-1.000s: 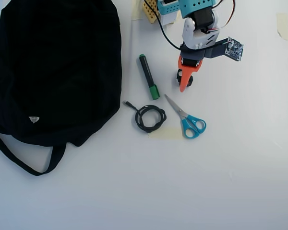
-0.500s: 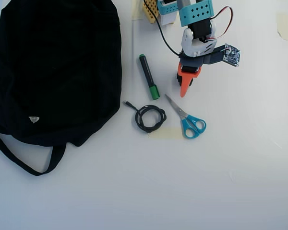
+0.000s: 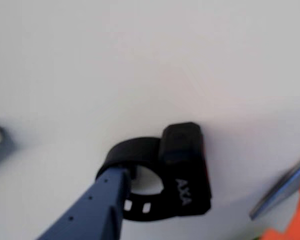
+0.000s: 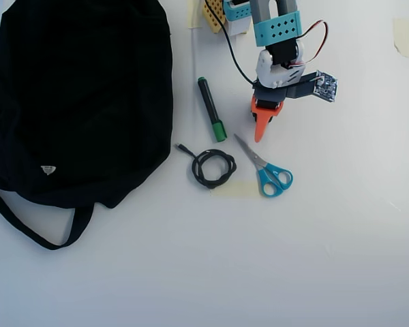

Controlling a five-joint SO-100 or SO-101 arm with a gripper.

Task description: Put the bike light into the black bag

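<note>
The bike light point(image 3: 182, 167) is a small black block marked AXA with a black loop strap, lying on the white table in the wrist view. My gripper point(image 3: 210, 192) is open and straddles it. The blue finger point(image 3: 97, 205) touches the strap loop on the left, and the orange finger point(image 3: 297, 212) stands apart on the right. From overhead, my gripper point(image 4: 260, 129) points down at the table and hides the light. The black bag point(image 4: 82, 95) lies flat far to the left, with a small white label.
Overhead, a green-capped marker point(image 4: 210, 109) lies left of the gripper. A coiled black cable point(image 4: 213, 168) and blue-handled scissors point(image 4: 266, 167) lie just below it. A scissor blade point(image 3: 280, 192) shows close to the orange finger. The bag's strap point(image 4: 34, 231) trails toward the bottom left.
The arm has shifted slightly over the light. The black light that showed beside the orange finger one second ago is now covered by the gripper in the overhead view.
</note>
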